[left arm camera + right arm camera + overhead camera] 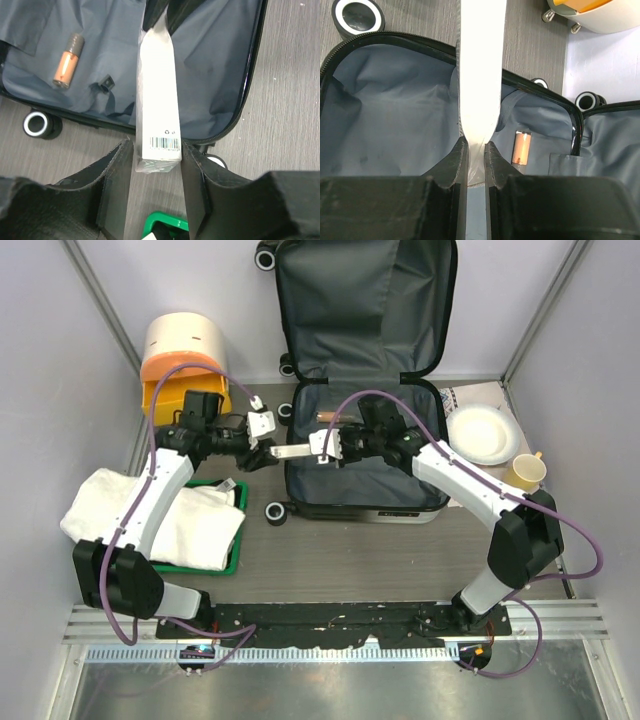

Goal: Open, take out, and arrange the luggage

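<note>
The luggage (365, 508) lies open in the middle of the table, its lid (365, 300) leaning back and its grey lining bare. A long white box (293, 451) in clear wrap hangs over the luggage's left rim. My right gripper (325, 445) is shut on the box's wrapped end (480, 65), as the right wrist view (476, 150) shows. My left gripper (272, 448) is at the other, barcoded end (157, 100), and its fingers (157, 155) are still part open around it. A small orange tube (66, 62) lies on the lining (210, 65).
A green tray (237, 552) holding a white towel (150, 510) sits at the left. A cream-and-orange cylinder (185, 355) stands at the back left. A white plate (482, 433) and a yellow cup (527, 471) are on the right.
</note>
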Robot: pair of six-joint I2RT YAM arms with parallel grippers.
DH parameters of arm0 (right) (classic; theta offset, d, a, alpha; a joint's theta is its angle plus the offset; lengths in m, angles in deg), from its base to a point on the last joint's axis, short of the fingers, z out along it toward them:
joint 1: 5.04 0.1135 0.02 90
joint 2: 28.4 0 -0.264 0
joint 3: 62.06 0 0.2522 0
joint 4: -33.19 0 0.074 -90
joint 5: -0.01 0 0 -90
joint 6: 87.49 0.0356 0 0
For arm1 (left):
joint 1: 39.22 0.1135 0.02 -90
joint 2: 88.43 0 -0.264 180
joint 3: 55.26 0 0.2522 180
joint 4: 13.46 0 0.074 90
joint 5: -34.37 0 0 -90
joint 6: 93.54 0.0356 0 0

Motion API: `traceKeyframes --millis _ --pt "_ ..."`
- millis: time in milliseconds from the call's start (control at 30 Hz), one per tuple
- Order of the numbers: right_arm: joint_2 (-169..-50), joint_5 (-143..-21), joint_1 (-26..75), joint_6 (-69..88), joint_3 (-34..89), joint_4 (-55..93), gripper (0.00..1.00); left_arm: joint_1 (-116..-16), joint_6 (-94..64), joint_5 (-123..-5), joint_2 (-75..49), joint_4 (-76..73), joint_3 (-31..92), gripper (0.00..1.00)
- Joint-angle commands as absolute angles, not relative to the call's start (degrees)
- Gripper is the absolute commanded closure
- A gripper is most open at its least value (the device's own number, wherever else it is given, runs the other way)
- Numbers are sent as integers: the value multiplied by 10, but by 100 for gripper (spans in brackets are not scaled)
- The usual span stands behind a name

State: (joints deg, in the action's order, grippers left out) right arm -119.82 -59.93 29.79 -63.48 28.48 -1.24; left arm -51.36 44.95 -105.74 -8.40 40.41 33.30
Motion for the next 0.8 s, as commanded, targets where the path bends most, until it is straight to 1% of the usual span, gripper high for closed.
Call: traceKeyframes --millis 0,67,133,200,267,333,367,433,500,533,567,600,633,700,767 --pt "-1183 -589 307 -632 306 18 99 -513 456 -1039 -117 399 307 53" --pt "-1185 -588 310 -632 309 17 99 -513 455 -1035 -123 396 299 50" --pt "-1186 -587 312 -633 311 17 99 -513 448 -1032 -130 392 293 50" --pt "-1186 -587 315 -634 311 16 99 -513 436 -1030 -138 384 291 55" --pt "-1185 -587 318 -633 310 16 99 -513 420 -1033 -144 365 285 57" --pt "-1185 -587 320 -627 311 15 99 -513 385 -1037 -157 346 273 55" --pt "-1185 -585 321 -627 311 15 99 -513 372 -1038 -161 326 269 52" --pt "-1184 -586 323 -624 311 17 99 -513 333 -1043 -168 313 262 54" --pt "-1184 -585 325 -619 312 20 99 -514 315 -1046 -167 313 263 61" --pt "-1183 -584 326 -619 311 23 99 -515 301 -1045 -168 314 265 68" --pt "-1183 -587 327 -612 310 26 99 -514 293 -1036 -170 311 267 87" --pt "-1182 -593 327 -601 308 46 63 -513 280 -1028 -171 307 269 97" --pt "-1183 -598 327 -569 308 54 42 -506 244 -1022 -174 300 266 100" --pt "-1185 -618 326 -524 316 87 17 -485 208 -1024 -184 272 259 100" --pt "-1188 -637 321 -475 323 94 16 -431 161 -1032 -186 245 253 100"
